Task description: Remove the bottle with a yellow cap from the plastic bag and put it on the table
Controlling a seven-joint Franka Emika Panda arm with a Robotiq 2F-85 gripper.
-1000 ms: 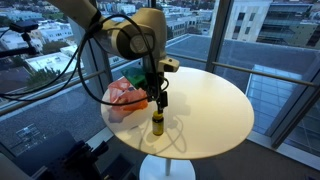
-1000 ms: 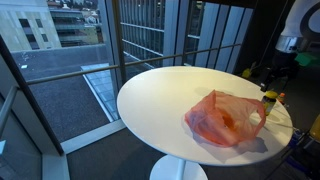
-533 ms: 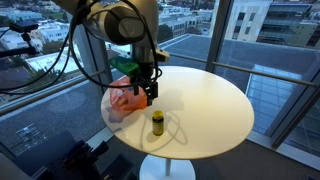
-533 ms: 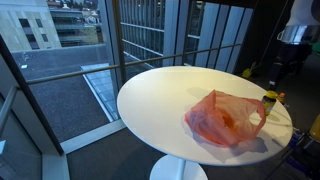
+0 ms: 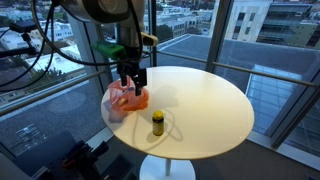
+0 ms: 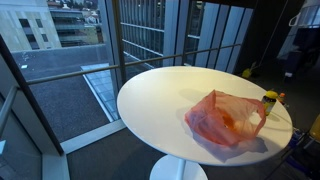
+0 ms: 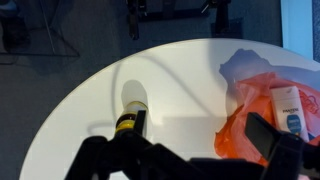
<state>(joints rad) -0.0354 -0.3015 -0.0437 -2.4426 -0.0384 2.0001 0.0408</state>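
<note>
In an exterior view, you see a round white tabletop [image 5: 210,100] on a pedestal, beside tall windows over city rooftops. The bottle with a yellow cap [image 5: 157,122] stands upright on it, outside the orange plastic bag [image 5: 122,100]. Your tool [image 5: 131,86] hangs above the bag.

In an exterior view, dark glass walls surround the tabletop [image 6: 160,95]. The bottle [image 6: 268,102] stands just beside the crumpled bag [image 6: 228,118], near the rim.

In the wrist view, the tool's fingers [image 7: 96,160] are spread wide and hold nothing. The bottle [image 7: 130,118] stands below, and the bag [image 7: 250,125] holds a white container [image 7: 289,108].
</note>
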